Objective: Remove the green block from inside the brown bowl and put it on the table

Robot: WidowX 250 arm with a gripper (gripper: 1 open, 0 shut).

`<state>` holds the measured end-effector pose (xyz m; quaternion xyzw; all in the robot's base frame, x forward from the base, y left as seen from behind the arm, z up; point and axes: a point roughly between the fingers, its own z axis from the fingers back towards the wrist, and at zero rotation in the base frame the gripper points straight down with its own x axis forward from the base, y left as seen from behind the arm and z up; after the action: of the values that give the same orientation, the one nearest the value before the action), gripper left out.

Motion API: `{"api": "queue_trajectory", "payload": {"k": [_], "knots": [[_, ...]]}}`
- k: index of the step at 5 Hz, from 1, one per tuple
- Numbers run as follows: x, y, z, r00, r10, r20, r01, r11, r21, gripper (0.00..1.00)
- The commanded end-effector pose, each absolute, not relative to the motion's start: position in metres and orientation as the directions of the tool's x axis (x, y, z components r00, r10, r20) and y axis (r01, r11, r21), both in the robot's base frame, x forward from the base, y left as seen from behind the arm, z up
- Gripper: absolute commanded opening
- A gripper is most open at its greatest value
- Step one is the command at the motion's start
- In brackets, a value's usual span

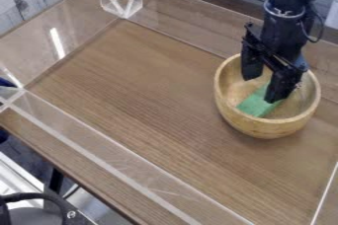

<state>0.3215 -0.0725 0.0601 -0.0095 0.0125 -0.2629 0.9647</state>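
The brown bowl (232, 113) sits at the right side of the table (145, 101). Inside it lies the green block (256, 105), partly covered by the black fingers. My gripper (266, 87) points straight down into the bowl, directly over the block, with its two fingers spread apart to either side of the block's upper end. It is open and nothing is lifted; whether the fingertips touch the block I cannot tell.
Low clear acrylic walls (126, 180) border the tabletop. A small clear bracket (122, 0) stands at the far-left corner. The wood surface left of the bowl is bare.
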Motion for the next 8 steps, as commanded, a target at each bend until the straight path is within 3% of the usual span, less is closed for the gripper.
{"api": "queue_trajectory", "payload": {"k": [1,3,6,8], "knots": [[0.328,-0.075,0.074,0.859,-0.511,0.038,0.511,0.859,-0.008,1.0],[0.328,-0.075,0.073,0.857,-0.512,0.057,0.512,0.859,-0.001,1.0],[0.325,-0.076,0.086,0.849,-0.517,0.111,0.518,0.855,0.021,1.0],[0.328,-0.078,0.077,0.848,-0.52,0.102,0.522,0.853,0.009,1.0]]}}
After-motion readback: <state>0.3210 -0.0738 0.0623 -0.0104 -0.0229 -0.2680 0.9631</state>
